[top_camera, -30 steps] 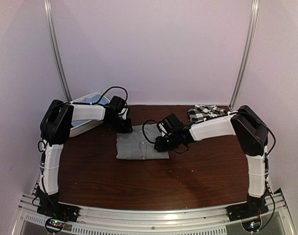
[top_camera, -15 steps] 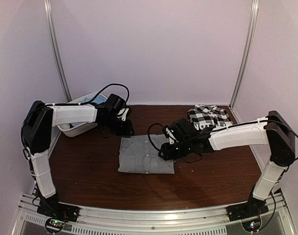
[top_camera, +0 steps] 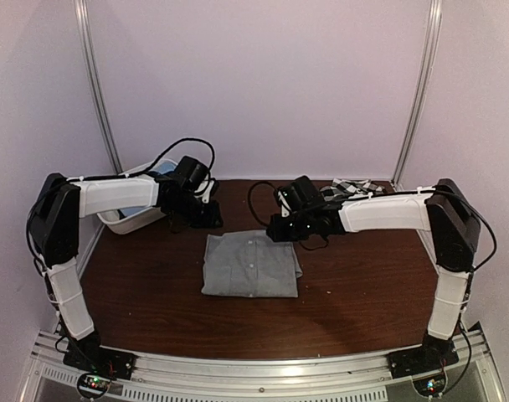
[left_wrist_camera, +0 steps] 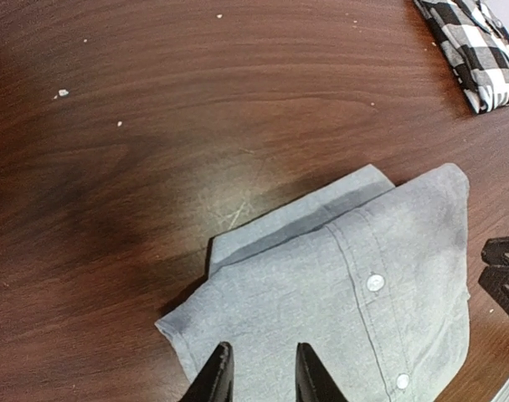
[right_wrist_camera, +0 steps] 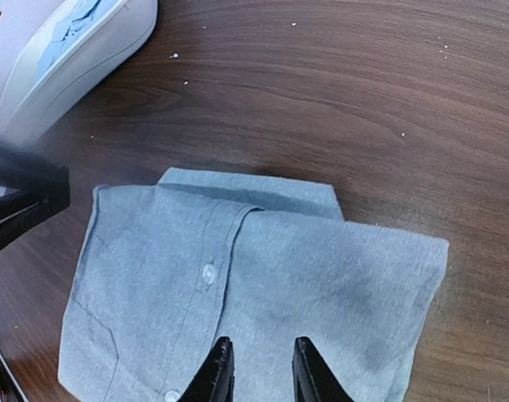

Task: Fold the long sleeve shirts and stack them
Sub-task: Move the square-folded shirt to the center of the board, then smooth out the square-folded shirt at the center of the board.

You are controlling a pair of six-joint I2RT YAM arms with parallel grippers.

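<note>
Both tools hover empty, fingers narrowly apart: the left tool (left_wrist_camera: 261,373) by the far left corner of the folded plain grey button-front shirt (top_camera: 251,265), the right tool (right_wrist_camera: 256,368) by its far right corner. That shirt lies at the middle of the dark wooden surface (top_camera: 154,310); a black-and-white checked shirt (left_wrist_camera: 476,50) lies far right, a white plastic tub (right_wrist_camera: 87,63) with light blue cloth (right_wrist_camera: 77,18) far left.

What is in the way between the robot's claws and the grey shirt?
Nothing I can see. The left gripper and right gripper both hang open just above the grey shirt, with only air in between.
</note>
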